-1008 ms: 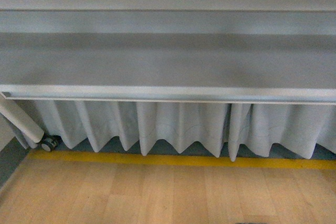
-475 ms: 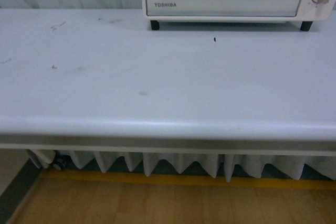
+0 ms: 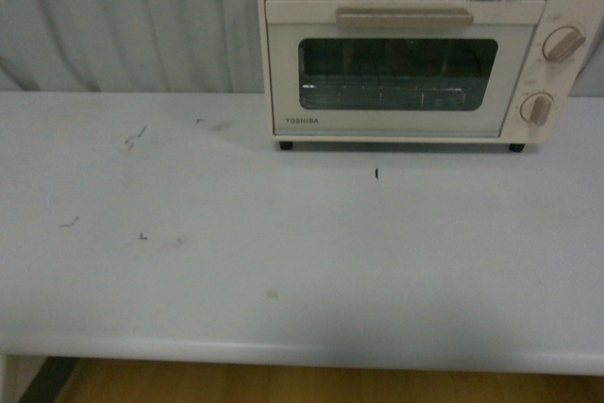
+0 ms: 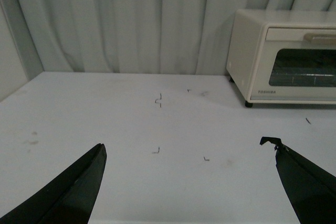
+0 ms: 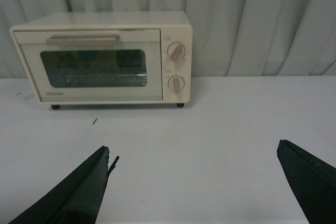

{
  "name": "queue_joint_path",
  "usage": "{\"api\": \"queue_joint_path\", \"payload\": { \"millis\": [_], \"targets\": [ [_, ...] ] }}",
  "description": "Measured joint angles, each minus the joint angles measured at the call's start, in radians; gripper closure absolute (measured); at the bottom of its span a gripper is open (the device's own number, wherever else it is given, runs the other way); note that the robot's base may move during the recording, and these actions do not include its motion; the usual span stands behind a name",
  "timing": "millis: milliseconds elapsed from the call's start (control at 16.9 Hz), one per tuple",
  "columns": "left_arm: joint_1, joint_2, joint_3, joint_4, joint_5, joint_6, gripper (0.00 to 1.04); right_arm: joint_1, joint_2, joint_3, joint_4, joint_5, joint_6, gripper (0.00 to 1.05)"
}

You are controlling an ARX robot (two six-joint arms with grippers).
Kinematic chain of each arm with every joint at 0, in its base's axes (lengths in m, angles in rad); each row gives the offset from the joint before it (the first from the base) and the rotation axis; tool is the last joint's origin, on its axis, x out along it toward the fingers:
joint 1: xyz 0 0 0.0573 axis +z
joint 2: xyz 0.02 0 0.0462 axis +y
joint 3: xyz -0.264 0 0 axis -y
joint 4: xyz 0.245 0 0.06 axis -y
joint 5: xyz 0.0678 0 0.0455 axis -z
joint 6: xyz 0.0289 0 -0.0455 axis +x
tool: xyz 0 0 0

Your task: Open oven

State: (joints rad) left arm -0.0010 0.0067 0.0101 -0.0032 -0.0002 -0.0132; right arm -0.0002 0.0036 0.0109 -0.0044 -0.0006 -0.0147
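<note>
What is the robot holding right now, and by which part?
Nothing. The left gripper and right gripper both have their fingers spread wide with nothing between them. The oven sits apart, closed.

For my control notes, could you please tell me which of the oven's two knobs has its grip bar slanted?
The upper knob: its bar sits at a clear slant, while the bar of the lower knob stands nearly upright.
</note>
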Motion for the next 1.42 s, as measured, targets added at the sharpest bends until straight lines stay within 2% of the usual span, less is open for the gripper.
{"api": "queue_joint_path", "payload": {
  "millis": [1424],
  "targets": [
    [0.0,0.0,0.0,0.0,0.0,0.0,0.07,0.0,0.0,0.0,0.0,0.001,0.0,0.06]
  ]
}}
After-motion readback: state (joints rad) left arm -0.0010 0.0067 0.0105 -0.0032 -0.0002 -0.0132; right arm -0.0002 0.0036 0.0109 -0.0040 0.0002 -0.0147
